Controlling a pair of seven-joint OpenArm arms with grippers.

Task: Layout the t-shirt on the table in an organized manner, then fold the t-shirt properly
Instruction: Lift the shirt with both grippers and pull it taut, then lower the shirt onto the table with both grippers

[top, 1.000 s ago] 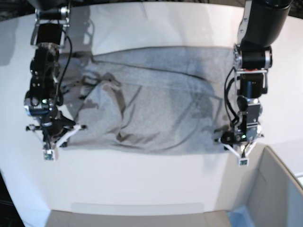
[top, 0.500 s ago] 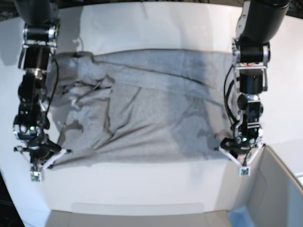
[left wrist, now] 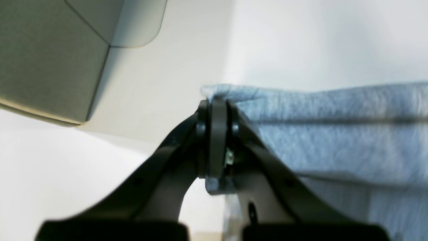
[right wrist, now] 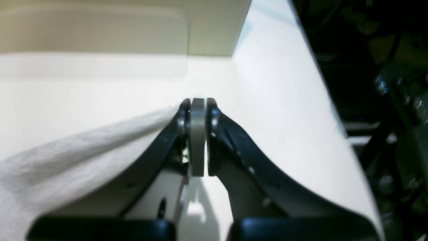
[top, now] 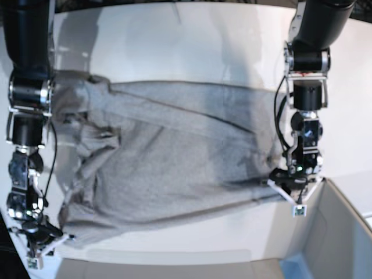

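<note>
My left pincer (top: 297, 196) is clamped on one near corner of the t-shirt (top: 174, 151) and my right pincer (top: 38, 243) is pinched shut on the opposite corner, with the grey cloth stretched between them across the white tabletop (top: 168, 35), its far part lying rumpled and folded over itself on my right-arm side. My right pincer sits at the very near rim of the tabletop, so pulling further could drag that corner off the edge. I hold only thin edges of fabric, so uneven tension might slip a corner free or skew the shirt.
</note>
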